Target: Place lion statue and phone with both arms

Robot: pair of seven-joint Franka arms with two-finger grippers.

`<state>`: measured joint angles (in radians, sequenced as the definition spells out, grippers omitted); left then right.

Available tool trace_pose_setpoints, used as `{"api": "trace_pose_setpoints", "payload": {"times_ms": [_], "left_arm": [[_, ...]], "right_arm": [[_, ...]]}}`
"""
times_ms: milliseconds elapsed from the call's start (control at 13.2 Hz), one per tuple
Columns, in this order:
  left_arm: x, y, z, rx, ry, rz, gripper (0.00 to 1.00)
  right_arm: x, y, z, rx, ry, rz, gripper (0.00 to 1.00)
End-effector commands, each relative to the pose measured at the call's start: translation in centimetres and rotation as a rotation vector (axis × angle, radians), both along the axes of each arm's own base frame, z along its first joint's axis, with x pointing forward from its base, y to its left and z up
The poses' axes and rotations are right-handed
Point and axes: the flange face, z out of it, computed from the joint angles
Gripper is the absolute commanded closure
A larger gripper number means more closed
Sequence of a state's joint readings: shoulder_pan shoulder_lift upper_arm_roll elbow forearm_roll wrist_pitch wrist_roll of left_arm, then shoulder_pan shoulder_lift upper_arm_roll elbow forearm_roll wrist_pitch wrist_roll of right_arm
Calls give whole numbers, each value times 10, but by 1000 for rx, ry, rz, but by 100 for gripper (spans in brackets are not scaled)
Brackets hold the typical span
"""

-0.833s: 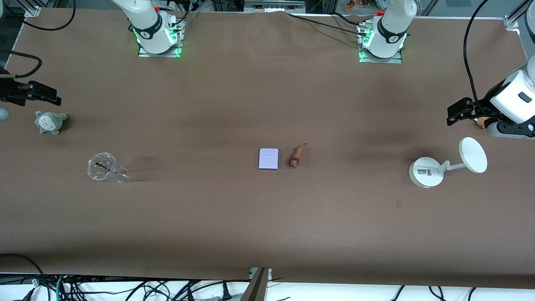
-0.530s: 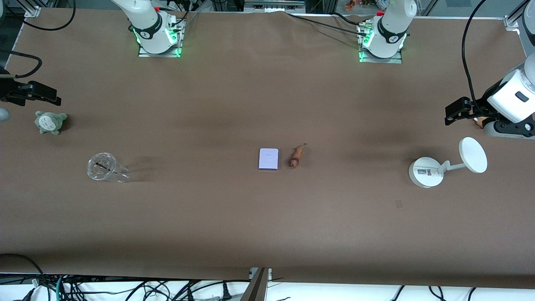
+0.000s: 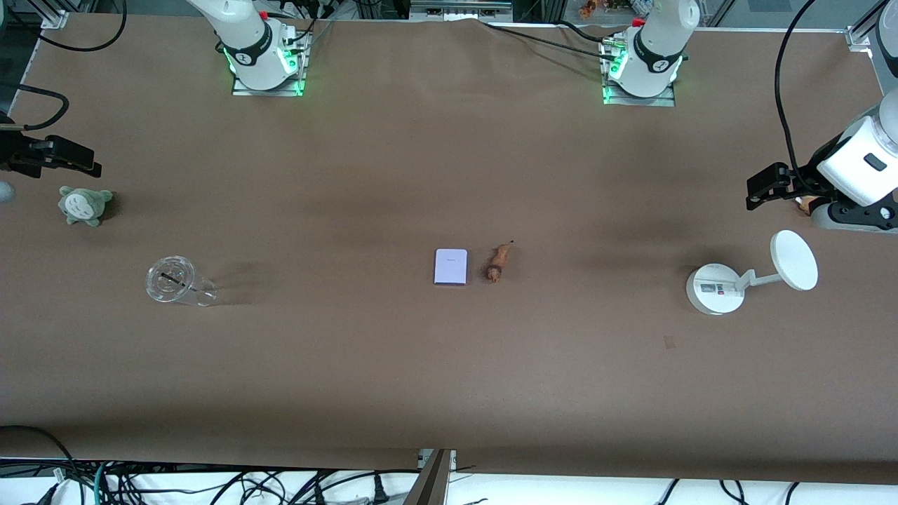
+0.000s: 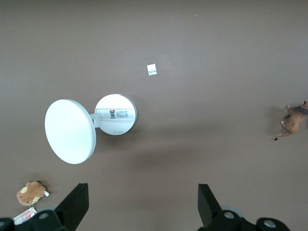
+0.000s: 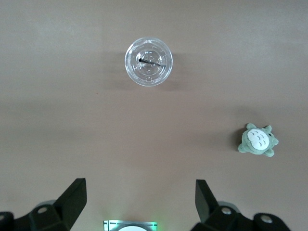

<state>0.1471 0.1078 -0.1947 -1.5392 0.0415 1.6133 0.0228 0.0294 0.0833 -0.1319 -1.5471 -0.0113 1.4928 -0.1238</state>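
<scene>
The phone [image 3: 450,266], a flat pale lavender rectangle, lies in the middle of the table. The lion statue [image 3: 497,262], small and orange-brown, lies beside it toward the left arm's end. In the left wrist view the lion statue [image 4: 294,122] shows at the edge. My left gripper [image 3: 766,186] hangs open and empty over the table's left-arm end, its fingers wide apart around bare table [image 4: 143,192]. My right gripper [image 3: 74,158] hangs open and empty over the right-arm end [image 5: 138,187]. Neither gripper is close to the phone or the lion statue.
A round white stand [image 3: 714,288] with a disc [image 3: 794,260] stands below the left gripper. A brown plush toy [image 4: 31,192] lies beside it. A clear cup [image 3: 170,280] and a grey-green plush toy [image 3: 85,205] sit at the right arm's end.
The left arm's hand has not moved. The right gripper has barely moved. The phone and the lion statue lie where they were.
</scene>
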Motion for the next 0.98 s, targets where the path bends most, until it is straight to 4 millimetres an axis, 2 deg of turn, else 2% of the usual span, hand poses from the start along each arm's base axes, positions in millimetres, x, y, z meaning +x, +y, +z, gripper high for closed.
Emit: {"api": "trace_pose_setpoints", "payload": {"times_ms": [0, 76, 379, 530, 682, 833, 909], "left_arm": [[-3, 0, 7, 23, -4, -10, 0], [-3, 1, 7, 23, -4, -9, 0], [-3, 0, 7, 22, -4, -10, 0], [-4, 0, 8, 23, -2, -10, 0], [-4, 0, 8, 23, -1, -10, 0], [-4, 0, 8, 23, 1, -10, 0], [-4, -1, 8, 23, 1, -12, 0]], "right_arm": [[4, 1, 4, 0, -6, 5, 0], [7, 2, 7, 0, -13, 8, 0], [17, 13, -4, 18, -9, 19, 0], [29, 23, -23, 28, 2, 32, 0], [32, 34, -29, 28, 10, 52, 0], [33, 35, -32, 28, 15, 50, 0], [36, 35, -40, 28, 28, 50, 0]]}}
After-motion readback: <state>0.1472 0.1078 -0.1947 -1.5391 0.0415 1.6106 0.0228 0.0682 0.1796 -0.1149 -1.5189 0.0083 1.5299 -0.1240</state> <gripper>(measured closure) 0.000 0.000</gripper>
